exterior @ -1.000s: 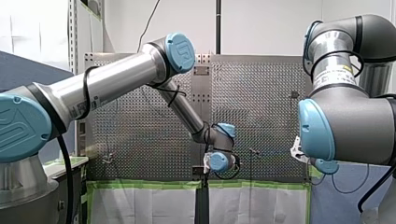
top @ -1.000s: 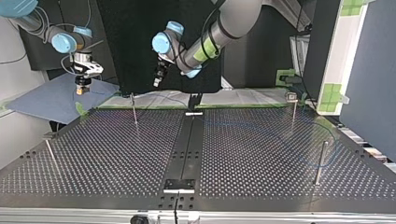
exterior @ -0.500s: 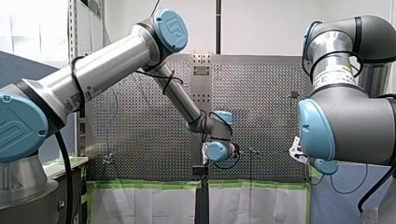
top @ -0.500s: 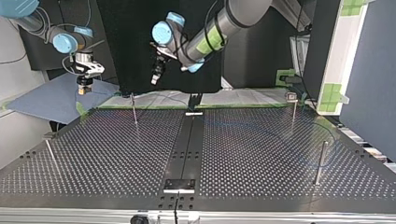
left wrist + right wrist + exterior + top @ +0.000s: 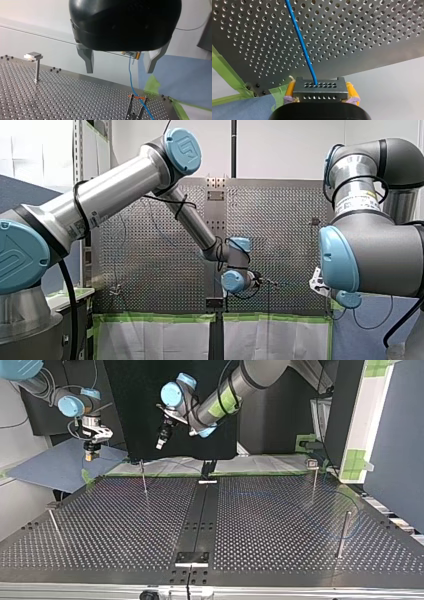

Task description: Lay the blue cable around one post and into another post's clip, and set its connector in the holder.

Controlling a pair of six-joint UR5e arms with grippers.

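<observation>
Leftward across the top view my left gripper has swung, fingers apart. My right gripper clamps the connector; a tug could snag the blue cable.

In the front view a plain white wall filled the top of the frame, evenly lit, with a thin black pole running up its middle and a slotted metal upright at the upper left. My perforated table was edged along the bottom with green tape over white sheeting. In the top view a black panel stood at upper centre, a blue-grey mat lay at the left, and a white board with green squares and a dark partition rose at the right.
</observation>
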